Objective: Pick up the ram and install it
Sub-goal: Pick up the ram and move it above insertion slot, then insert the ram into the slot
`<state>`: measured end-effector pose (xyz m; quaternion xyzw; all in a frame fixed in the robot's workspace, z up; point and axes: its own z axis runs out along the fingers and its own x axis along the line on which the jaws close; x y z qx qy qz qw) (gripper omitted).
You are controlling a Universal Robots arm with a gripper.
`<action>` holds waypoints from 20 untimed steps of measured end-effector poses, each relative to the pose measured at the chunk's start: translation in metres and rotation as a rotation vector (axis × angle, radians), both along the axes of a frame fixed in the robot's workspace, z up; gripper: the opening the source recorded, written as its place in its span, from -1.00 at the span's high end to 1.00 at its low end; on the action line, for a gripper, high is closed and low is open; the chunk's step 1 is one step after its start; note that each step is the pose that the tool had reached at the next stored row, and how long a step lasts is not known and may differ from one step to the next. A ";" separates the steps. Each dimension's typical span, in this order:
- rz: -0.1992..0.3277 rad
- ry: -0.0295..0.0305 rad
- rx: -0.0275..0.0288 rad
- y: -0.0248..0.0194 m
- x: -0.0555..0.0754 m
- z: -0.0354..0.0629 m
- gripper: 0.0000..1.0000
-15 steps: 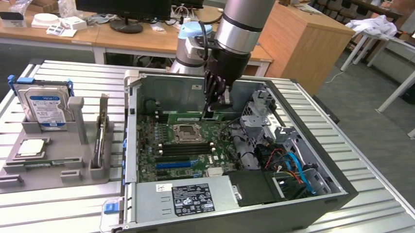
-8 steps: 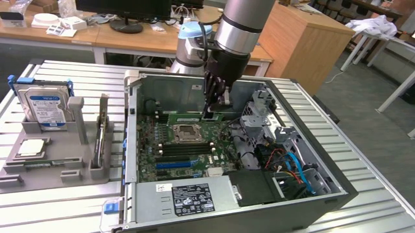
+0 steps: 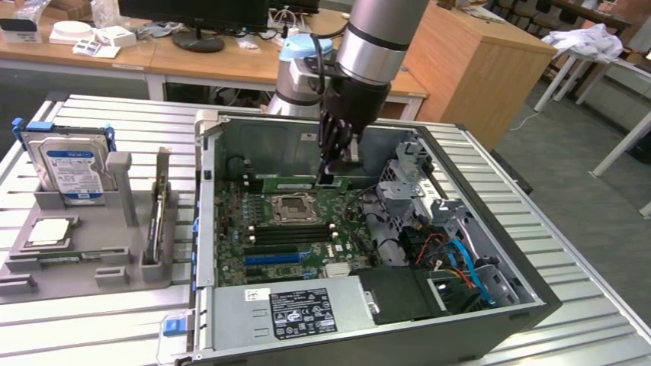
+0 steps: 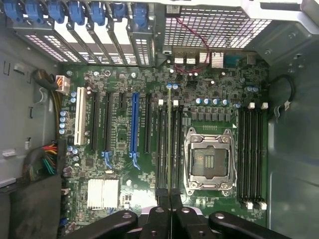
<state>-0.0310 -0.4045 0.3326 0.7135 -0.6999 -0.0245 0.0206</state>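
- Desk (image 3: 102,335): ribbed metal top. It carries one grey fixture tray and one open PC case.
- Fixture tray (image 3: 120,171), on the exterior view's left: one hard drive (image 3: 66,164) upright in a cradle, one processor chip (image 3: 49,232) lying flat, and two thin boards (image 3: 158,217) on edge in slotted holders. Each part seems parked so it can be gripped from above.
- PC case (image 3: 478,328), right of the tray: laid on its side with the panel off, so the motherboard (image 4: 124,164) faces up.
- Motherboard fittings: one white slot (image 4: 79,117), one long blue slot (image 4: 133,122), one empty CPU socket (image 4: 209,159), and a bank of four black memory slots (image 4: 252,154) beyond the socket.
- Ram (image 3: 287,183) (image 4: 170,139): one green stick inside the case, held on edge and lined up along a memory slot beside the socket. That suits pressing it straight down. Whether it has entered the slot cannot be told.
- Hand (image 3: 331,177) (image 4: 170,201): one, closed, pinching the ram by its end nearest the exterior view's right.
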 end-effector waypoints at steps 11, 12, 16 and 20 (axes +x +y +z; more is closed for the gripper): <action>0.000 0.0000 0.0000 0.0016 0.000 -0.0026 0.76; 0.000 0.0000 -0.0001 0.0017 0.000 -0.0029 0.76; 0.000 0.0000 -0.0001 0.0016 0.000 -0.0030 0.76; 0.000 0.0000 -0.0001 0.0016 0.000 -0.0029 0.76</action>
